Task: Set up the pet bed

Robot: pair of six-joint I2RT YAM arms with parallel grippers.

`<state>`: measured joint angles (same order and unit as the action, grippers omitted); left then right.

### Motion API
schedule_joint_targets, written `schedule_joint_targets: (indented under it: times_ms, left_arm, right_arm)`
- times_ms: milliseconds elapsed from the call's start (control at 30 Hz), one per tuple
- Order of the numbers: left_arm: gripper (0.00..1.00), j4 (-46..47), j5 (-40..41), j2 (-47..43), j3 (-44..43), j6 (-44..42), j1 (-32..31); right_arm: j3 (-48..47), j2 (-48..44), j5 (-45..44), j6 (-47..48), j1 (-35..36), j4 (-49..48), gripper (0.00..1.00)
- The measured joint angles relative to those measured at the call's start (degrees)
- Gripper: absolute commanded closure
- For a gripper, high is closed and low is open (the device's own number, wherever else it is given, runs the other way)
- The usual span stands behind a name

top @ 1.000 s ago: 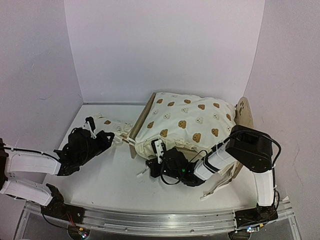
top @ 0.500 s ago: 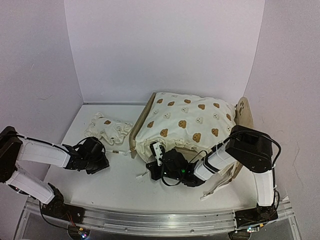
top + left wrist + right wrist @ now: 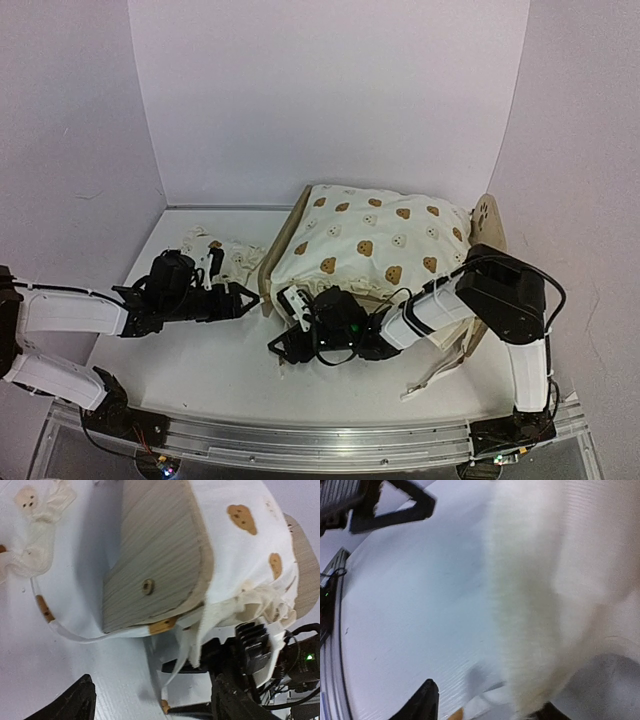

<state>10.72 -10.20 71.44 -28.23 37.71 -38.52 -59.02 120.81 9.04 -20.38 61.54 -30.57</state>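
The left gripper (image 3: 234, 294) has its jaws wide apart with nothing between them. In the left wrist view its two dark fingertips (image 3: 80, 702) frame the table (image 3: 220, 370) beyond, with a cream tie and part of the right gripper. It points at the near corner of the bed (image 3: 283, 252), close to the wooden footboard (image 3: 155, 555) but not touching it.

The right gripper (image 3: 288, 326) also has its jaws apart, low over the table just in front of the bed. In the right wrist view one dark fingertip (image 3: 426, 700) shows clearly. The other is mostly hidden behind a blurred fold of cream cloth hanging across the gap. I cannot tell whether that cloth touches either finger. A cream tie (image 3: 197, 640) dangles from the cushion's edge just above this gripper.

The bed stands at the right rear of the table, its headboard (image 3: 487, 222) with the paw cutout near the right wall. The bear-print cushion (image 3: 370, 240) is draped over the frame, covers its base and spills over the front edge. A small bear-print pillow (image 3: 225, 255) lies on the table left of the bed, just behind the left gripper.

The left arm reaches in low from the left. The right arm rises from its base and bends left, across the front of the bed.
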Motion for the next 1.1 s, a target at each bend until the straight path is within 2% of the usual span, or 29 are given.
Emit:
schedule_joint_targets:
  times_ms: [67, 200, 300, 400, 500, 567, 667, 767, 833, 867, 1000, 1100]
  left_arm:
    - [0.13, 2.3, -1.9, -0.7, 0.3, -0.4, 0.0]
    - [0.13, 5.3, -6.1, 0.1, 0.3, -0.2, -0.1]
    - [0.16, 6.3, -8.5, 3.4, -0.8, -0.3, -0.9]
    - [0.2, 7.0, -9.5, 8.4, -3.5, -0.3, -2.7]
    - [0.31, 8.0, -9.2, 11.3, -4.7, -0.5, -4.4]
    - [0.34, 8.5, -8.5, 13.2, -5.3, -0.7, -4.8]
    - [0.5, 8.9, -5.9, 16.5, -6.7, -1.5, -4.8]
    - [0.8, 9.1, -2.7, 18.8, -8.1, -1.9, -4.8]
    - [0.97, 9.4, -0.5, 19.2, -8.3, -2.2, -4.8]
    - [1.0, 9.3, 0.7, 19.1, -8.3, -2.4, -4.8]
    - [1.0, 8.1, 4.6, 17.5, -8.3, -4.5, -4.6]
    - [1.0, 5.4, 5.9, 14.9, -8.4, -6.1, -4.5]
  right_arm:
    - [-0.6, -1.0, 2.5, -0.1, 0.0, 2.9, 0.21]
    - [-1.7, -7.5, 3.0, 1.1, 0.1, 19.4, 0.08]
    - [-0.7, -16.8, -0.9, 2.9, 0.1, 32.1, 0.02]
    - [-0.2, -29.1, -7.8, 5.2, -0.8, 44.9, 0.02]
    - [-3.7, -37.3, -14.8, 6.5, -3.4, 58.5, 0.02]
    - [-7.3, -38.6, -19.2, 6.6, -4.8, 65.9, 0.02]
    - [-11.2, -38.9, -23.9, 6.0, -5.7, 76.1, 0.02]
    - [-12.2, -39.0, -26.7, 4.2, -5.5, 85.0, 0.03]
    - [-12.2, -39.0, -27.8, 2.9, -5.6, 89.9, 0.07]
    - [-12.2, -39.0, -28.1, 2.5, -5.7, 91.4, 0.11]
    - [-10.9, -38.8, -28.4, 1.3, -6.1, 94.2, 0.22]
    - [-11.0, -36.9, -29.2, 1.8, -6.0, 93.6, 0.22]
